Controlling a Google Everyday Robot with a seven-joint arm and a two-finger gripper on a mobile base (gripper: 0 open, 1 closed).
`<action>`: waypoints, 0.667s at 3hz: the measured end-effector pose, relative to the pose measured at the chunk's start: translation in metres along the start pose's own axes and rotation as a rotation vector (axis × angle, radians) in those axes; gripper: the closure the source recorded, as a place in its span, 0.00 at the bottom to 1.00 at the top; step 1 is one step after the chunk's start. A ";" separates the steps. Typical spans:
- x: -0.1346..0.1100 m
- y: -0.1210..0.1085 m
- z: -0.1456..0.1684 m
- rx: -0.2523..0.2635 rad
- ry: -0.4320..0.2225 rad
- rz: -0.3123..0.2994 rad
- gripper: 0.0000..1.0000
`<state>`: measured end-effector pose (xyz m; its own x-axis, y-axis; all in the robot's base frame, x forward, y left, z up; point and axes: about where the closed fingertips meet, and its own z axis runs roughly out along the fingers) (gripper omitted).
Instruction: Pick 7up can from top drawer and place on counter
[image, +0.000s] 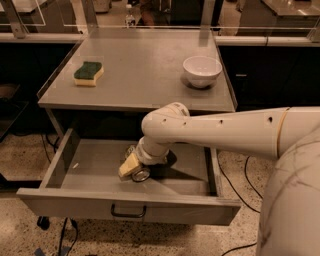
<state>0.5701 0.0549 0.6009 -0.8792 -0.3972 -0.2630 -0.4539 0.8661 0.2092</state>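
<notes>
The top drawer (90, 200) stands pulled open under the counter (145, 75). The 7up can (141, 174) lies on its side on the drawer floor near the middle, with only its shiny silver end and a little of its body showing. My gripper (133, 168) is down inside the drawer, right at the can and touching it, with its yellowish tip on the can's left side. The white arm reaches in from the right and hides most of the can.
On the counter, a green and yellow sponge (88, 73) lies at the back left. A white bowl (202, 70) stands at the back right. The drawer's side walls (56, 159) flank the gripper. Cables (247, 172) lie on the speckled floor.
</notes>
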 end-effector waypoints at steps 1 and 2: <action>0.001 0.000 0.001 -0.004 0.000 0.002 0.37; 0.001 0.000 0.001 -0.004 0.000 0.002 0.60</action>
<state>0.5696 0.0546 0.6000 -0.8802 -0.3956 -0.2622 -0.4526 0.8658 0.2133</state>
